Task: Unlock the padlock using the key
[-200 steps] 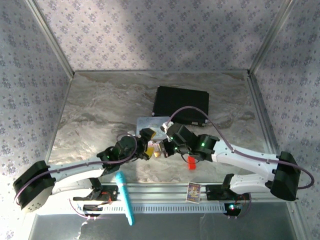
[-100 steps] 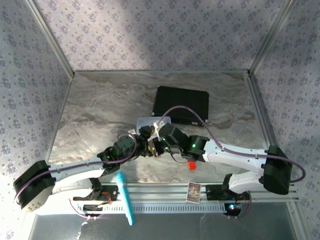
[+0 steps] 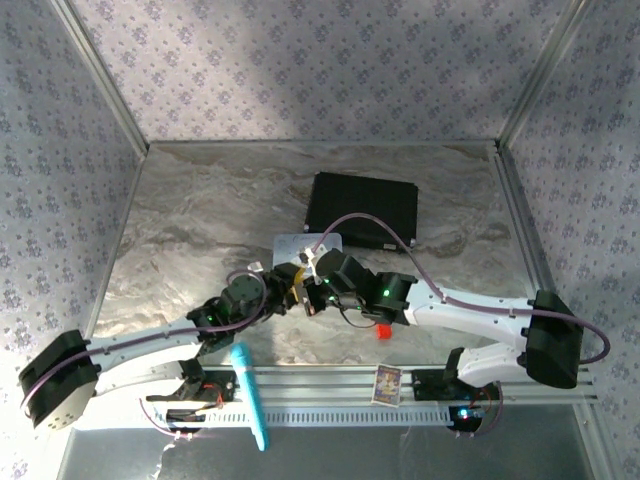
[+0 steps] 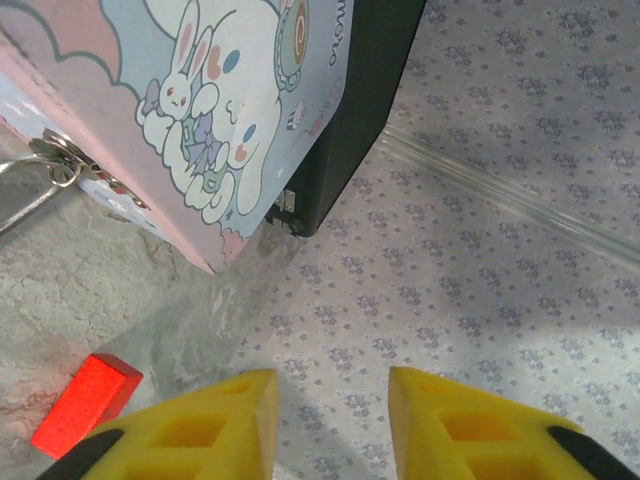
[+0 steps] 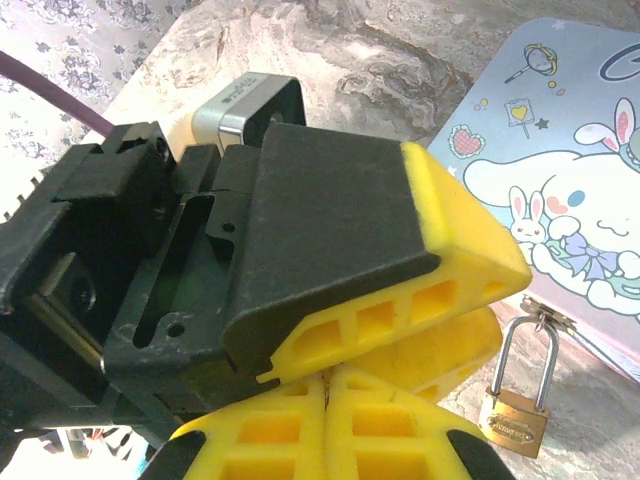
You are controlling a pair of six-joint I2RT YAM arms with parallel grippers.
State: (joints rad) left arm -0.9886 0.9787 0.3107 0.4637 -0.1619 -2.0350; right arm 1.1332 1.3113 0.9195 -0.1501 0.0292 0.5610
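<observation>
1. Since a second before, your right arm [image 3: 470, 312] had swung left. The right gripper [image 5: 326, 400] now sat right up against the left gripper [image 4: 330, 388]. The left arm's [image 3: 150, 345] shoulder had slid toward the near left corner.
2. From above, the two grippers were bunched together at the near edge of the cartoon tin [image 3: 300, 243]. They covered the spot where the padlock sat, so you could not pick it out there.
3. The right wrist camera did show the padlock [image 5: 513, 420]. Its brass body lay just beside the yellow fingers without touching them, and its silver loop reached up to the tin's clasp.
4. Your right fingers [image 5: 390, 435] were pressed together with just a thin line between them. You could not tell if something thin was pinched inside. The left gripper's big black-and-yellow finger blocked much of that picture.
5. Your left fingers [image 4: 215, 430] stood apart with patterned wall between them, and their lower ends were cut off. A thin silver loop at the clasp ran off the left edge of that view.
6. The black box [image 3: 362, 210] sat just behind the tin.
7. The red block [image 4: 85, 403] lay near your right arm.
8. The table [image 3: 190, 220] was bare to the left and far side, with walls all round.
</observation>
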